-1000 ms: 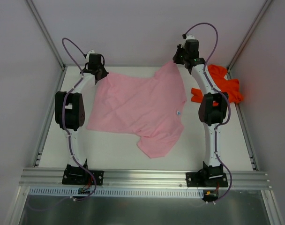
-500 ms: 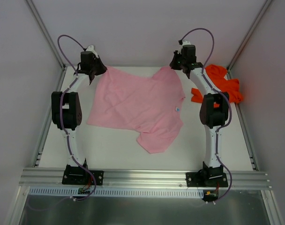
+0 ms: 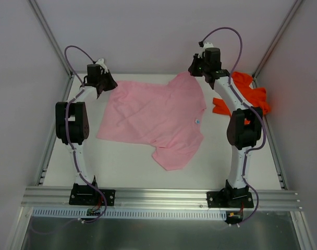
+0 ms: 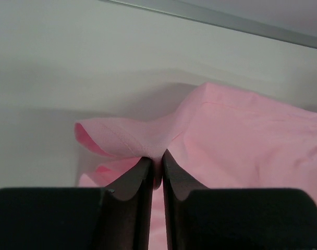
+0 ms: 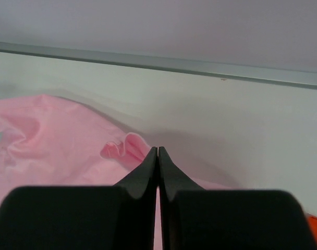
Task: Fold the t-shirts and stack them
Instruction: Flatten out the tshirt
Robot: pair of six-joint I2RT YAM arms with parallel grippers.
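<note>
A light pink t-shirt [image 3: 153, 117] lies spread across the middle of the white table, one sleeve pointing toward the near edge. My left gripper [image 3: 107, 83] is at the shirt's far left corner. In the left wrist view it [image 4: 157, 156] is shut on a bunched fold of the pink cloth [image 4: 242, 135]. At the far right corner my right gripper [image 3: 192, 71] is also shut on the shirt. Its tips [image 5: 157, 150] meet at a small pink ruffle [image 5: 122, 148]. A crumpled orange t-shirt [image 3: 250, 94] lies at the back right, partly behind the right arm.
The back wall's metal rail [image 5: 148, 61] runs just beyond both grippers. Side walls close in the table at left and right. An aluminium beam [image 3: 158, 197] carrying both arm bases crosses the near edge.
The left gripper has hardly moved, while the right one has risen a little and shifted slightly. The cloth now lies flatter and more stretched.
</note>
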